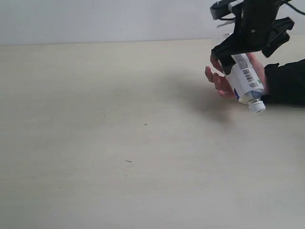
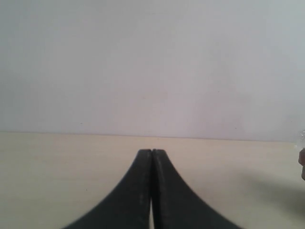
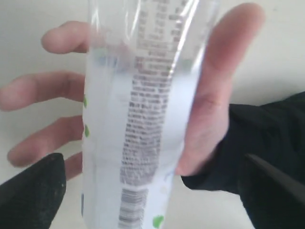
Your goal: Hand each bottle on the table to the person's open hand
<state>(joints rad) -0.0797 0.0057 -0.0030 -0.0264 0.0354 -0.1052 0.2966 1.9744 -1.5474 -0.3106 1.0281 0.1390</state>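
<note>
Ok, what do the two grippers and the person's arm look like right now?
Both are matte black. The left gripper has two smooth fingers tapering to narrow tips. The right gripper is blocky, with a pale grey part on top. The person wears a black sleeve reaching the wrist.

plain pale grey wall (image 1: 105, 19), wide beige table (image 1: 95, 167)

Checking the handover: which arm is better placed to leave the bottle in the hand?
Right. Its tool straddles the bottle against the person's hand; the left tool is shut, away from both.
</note>
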